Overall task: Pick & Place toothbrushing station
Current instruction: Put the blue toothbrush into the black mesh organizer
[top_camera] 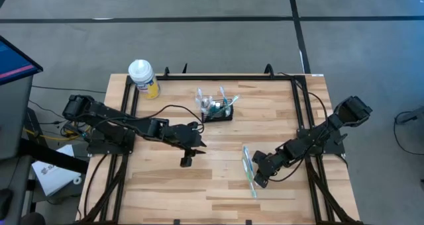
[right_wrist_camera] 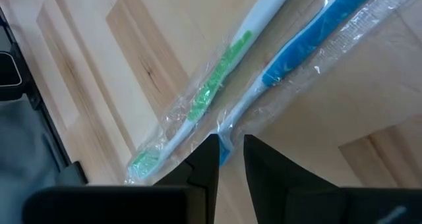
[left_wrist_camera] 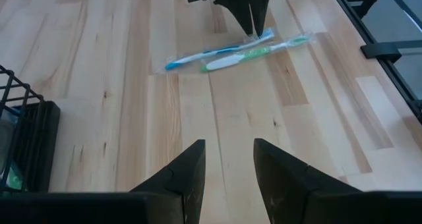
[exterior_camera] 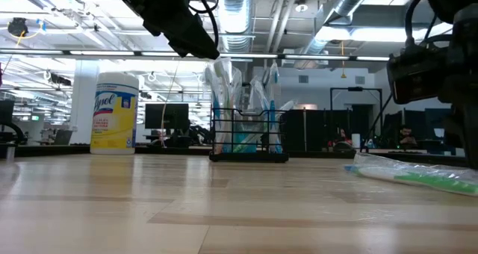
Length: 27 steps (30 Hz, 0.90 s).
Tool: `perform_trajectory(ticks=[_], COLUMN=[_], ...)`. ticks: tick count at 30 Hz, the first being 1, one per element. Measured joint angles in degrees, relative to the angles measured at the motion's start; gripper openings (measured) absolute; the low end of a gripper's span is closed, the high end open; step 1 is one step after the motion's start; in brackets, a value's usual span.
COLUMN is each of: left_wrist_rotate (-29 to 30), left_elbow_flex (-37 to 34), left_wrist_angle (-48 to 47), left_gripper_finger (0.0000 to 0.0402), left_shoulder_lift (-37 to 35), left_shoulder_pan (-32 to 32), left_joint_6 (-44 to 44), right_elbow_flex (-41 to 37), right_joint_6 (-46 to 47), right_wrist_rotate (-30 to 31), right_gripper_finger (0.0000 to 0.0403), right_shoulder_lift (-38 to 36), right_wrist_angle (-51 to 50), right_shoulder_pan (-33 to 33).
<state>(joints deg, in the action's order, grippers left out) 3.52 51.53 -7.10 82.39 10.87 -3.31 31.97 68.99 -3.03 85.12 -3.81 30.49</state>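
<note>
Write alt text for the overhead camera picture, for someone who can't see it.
From above, the right claw rests at two wrapped toothbrushes lying on a wooden table. The left claw is near the middle, close to the black mesh holder; a yellow wipes canister stands at the far left corner.

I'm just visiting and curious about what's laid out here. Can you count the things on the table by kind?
Yellow wipes canister: 1
Black wire-mesh holder, with items in it: 1
Wrapped toothbrushes lying on the table, green and blue: 2
Total: 4
The contents of the holder are too crowded to count.
</note>
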Motion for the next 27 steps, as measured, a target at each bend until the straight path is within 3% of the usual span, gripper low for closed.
perform_trajectory(ticks=[5,9,17,27], left_wrist_rotate=[-0.01,-0.03,-0.05,-0.27], left_elbow_flex=[0.00,0.00,0.00,0.00], left_wrist_angle=[0.22,0.47,1.10,2.66], left_gripper_finger=[0.0122,0.0122,0.0122,0.0122], left_shoulder_lift=[-0.02,-0.02,-0.04,-0.04], left_shoulder_pan=[0.00,0.00,0.00,0.09], left_joint_6=[0.00,0.00,0.00,0.00], right_elbow_flex=[0.00,0.00,0.54,12.14], right_joint_6=[-2.19,-4.93,-6.27,-16.83], right_wrist_rotate=[0.08,0.07,-0.17,1.35], right_gripper_finger=[0.0054,0.0009,0.0000,0.0000], right_shoulder_lift=[0.33,0.39,-0.11,-0.11], right_wrist_angle=[0.17,0.02,-0.80,-11.68], right_shoulder_pan=[-0.36,-0.34,-0.34,-1.30])
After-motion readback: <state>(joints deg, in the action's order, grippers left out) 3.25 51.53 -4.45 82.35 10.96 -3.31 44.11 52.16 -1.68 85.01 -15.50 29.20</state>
